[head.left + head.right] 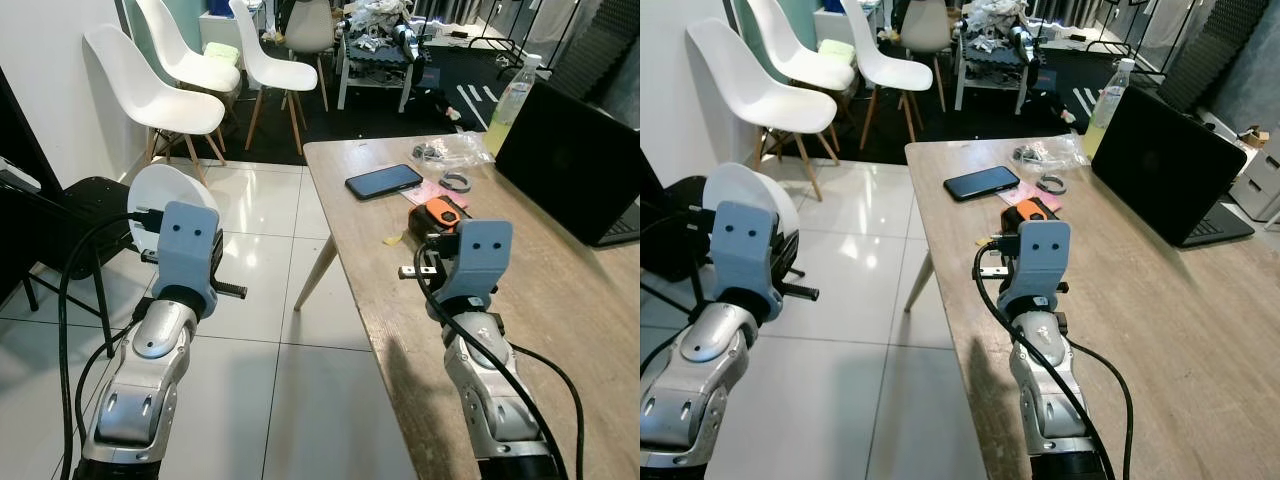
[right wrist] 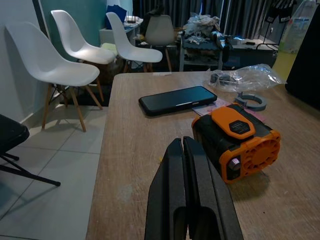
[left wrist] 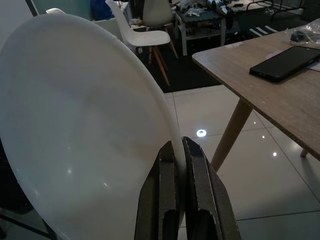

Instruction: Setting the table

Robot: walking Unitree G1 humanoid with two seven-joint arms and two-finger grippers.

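The long wooden bench (image 1: 560,300) runs away from the robot on its right, carrying a black laptop (image 1: 575,160), a dark phone (image 1: 384,181), a squat orange-and-black device (image 2: 235,140), a clear bag (image 1: 450,150) of small parts and a pale drink bottle (image 1: 510,100). Out over the tiled floor (image 1: 260,330), well apart from the bench edge, the white plate (image 3: 75,130) is held up on edge by the left claw (image 3: 180,155), its two black fingers pinched tight on the rim. The right claw (image 2: 186,150) hangs over the near bench with its fingers pressed together and holding nothing. This looks like the carrying step: the plate is in hand but not yet set down. The next move would call for swinging the left arm over the bench, levelling the plate and finding bare wood short of the phone. The plate's lower edge is cut off in the wrist view, and from the head much of it is hidden behind the blue wrist housing (image 1: 190,250).
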